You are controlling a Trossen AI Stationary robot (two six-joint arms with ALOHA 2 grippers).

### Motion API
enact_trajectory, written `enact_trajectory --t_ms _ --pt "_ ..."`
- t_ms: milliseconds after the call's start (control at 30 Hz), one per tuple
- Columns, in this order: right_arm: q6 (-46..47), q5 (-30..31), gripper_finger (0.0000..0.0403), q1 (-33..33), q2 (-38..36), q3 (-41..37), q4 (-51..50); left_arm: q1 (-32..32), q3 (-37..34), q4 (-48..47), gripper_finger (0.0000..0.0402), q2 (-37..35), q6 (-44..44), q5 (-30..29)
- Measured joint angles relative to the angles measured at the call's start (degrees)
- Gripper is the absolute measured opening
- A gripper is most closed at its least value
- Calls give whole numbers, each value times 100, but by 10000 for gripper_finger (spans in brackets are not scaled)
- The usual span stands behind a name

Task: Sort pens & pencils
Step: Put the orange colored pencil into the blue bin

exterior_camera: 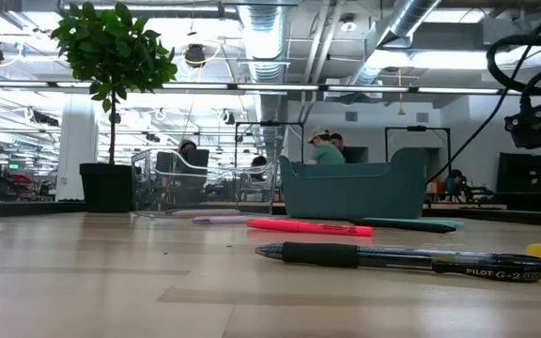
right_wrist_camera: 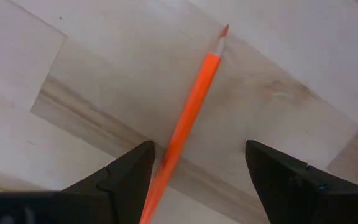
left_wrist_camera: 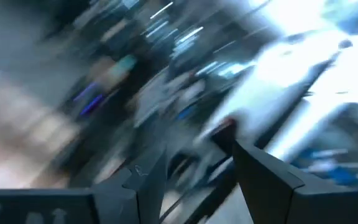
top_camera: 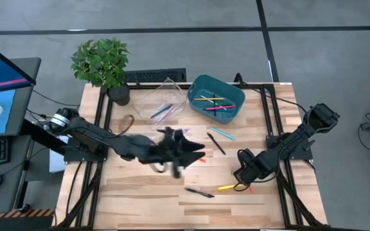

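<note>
Pens and pencils lie loose on the wooden table: a black pen [top_camera: 200, 192], a yellow one [top_camera: 227, 187], a dark one [top_camera: 216, 142], a light blue one [top_camera: 222, 133] and a red one [top_camera: 201, 160]. An orange pencil [right_wrist_camera: 191, 118] lies flat on the wood. My right gripper [top_camera: 241, 174] points down over it, open, one finger on each side [right_wrist_camera: 201, 180], touching nothing. My left gripper [top_camera: 180, 154] hangs raised over the table's middle. In its blurred wrist view its fingers [left_wrist_camera: 197, 174] stand apart, with an unclear dark streak between them.
A teal bin [top_camera: 217, 97] holding several pens and a clear container [top_camera: 162, 102] with a purple stick stand at the far side. A potted plant [top_camera: 105, 64] is at the far left corner. Black rails [top_camera: 270, 115] and cables run along both table sides.
</note>
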Motion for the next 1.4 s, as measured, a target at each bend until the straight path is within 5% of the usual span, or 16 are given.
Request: enact_trajectory --t_ms 67,200,433,600,733,1033,1400 --pt "-2 -2 281 4 13 1 8 -24 189 834 174 -70 948 461" --pt "-4 -24 281 -2 7 -1 5 -151 332 275 174 -162 1768 101" --pt "-183 -88 281 -83 50 1 -9 -179 324 -1620 174 -118 492 -733" --pt "-547 -247 269 -307 55 -4 79 -146 321 -1719 173 -51 221 -773" --pt "-626 -271 215 -344 56 -10 200 -144 325 -1612 173 -48 252 -777" --pt "-943 -207 20 -344 59 -6 297 -144 324 -1574 173 -54 286 -779" --pt "-1157 454 3 -400 -514 -39 354 -193 324 -853 173 -222 698 -535"
